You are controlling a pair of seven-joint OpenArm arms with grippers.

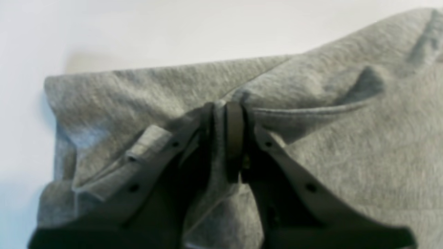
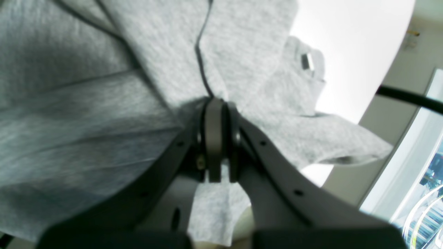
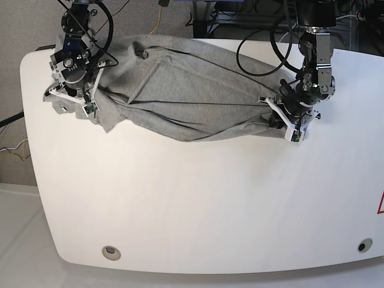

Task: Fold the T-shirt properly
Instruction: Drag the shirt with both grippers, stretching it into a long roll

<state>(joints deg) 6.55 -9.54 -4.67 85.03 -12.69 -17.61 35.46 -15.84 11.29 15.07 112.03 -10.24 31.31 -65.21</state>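
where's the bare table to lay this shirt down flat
The whole near half of the table, from the sagging lower edge of the T-shirt to the front rim, is bare. The right end past the left gripper is free too. The far strip is crowded: shirt stretched between both grippers, the right gripper at its other end.

Bright, even light, soft-focus wrist views

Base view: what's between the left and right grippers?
Only the grey T-shirt, stretched between the right gripper and left gripper, sagging onto the white table.
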